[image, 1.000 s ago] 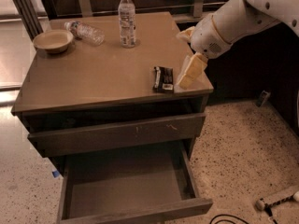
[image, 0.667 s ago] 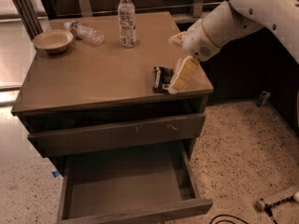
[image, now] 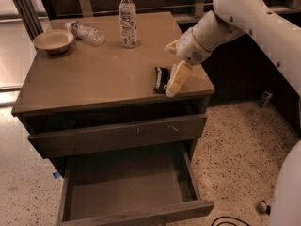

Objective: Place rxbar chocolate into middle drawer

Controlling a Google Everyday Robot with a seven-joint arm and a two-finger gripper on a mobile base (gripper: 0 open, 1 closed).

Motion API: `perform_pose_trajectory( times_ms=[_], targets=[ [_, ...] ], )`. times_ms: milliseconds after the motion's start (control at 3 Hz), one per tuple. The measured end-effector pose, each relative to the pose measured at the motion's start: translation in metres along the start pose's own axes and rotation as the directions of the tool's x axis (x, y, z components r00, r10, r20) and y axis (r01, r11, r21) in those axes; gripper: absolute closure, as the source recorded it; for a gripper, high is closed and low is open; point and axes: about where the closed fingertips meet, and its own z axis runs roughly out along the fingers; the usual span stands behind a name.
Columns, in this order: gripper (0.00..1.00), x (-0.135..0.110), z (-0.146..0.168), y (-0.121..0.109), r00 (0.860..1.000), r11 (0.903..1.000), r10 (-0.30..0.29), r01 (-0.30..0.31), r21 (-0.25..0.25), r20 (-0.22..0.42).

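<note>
The rxbar chocolate point(image: 161, 79), a small black-wrapped bar, lies flat on the cabinet top near its right front edge. My gripper point(image: 173, 64) hangs right next to the bar on its right side. One cream finger point(image: 178, 78) reaches down to the cabinet top beside the bar, and the other points left above it. The fingers stand apart and hold nothing. The middle drawer point(image: 127, 185) is pulled far out below, its bare floor showing.
The drawer above point(image: 117, 136), with pale scratches on its front, is slightly out. On the cabinet top point(image: 103, 79) stand an upright water bottle point(image: 127, 19), a lying bottle point(image: 86, 32) and a bowl point(image: 53, 40). A cable lies on the speckled floor point(image: 235, 140) at the right.
My gripper has moved left and down, from beside the cabinet's right edge to right against the bar. The bar and the drawers have not moved.
</note>
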Motion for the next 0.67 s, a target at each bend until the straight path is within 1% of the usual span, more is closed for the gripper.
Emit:
perform_pose_trajectory(
  times_ms=[333, 667],
  targets=[
    [0.00, 0.0055, 0.0087, -0.0055, 1.000, 0.9999, 0.011, -0.011, 0.000, -0.011],
    [0.00, 0.0045, 0.0145, -0.0105, 1.000, 0.9997, 0.011, -0.010, 0.020, -0.009]
  ],
)
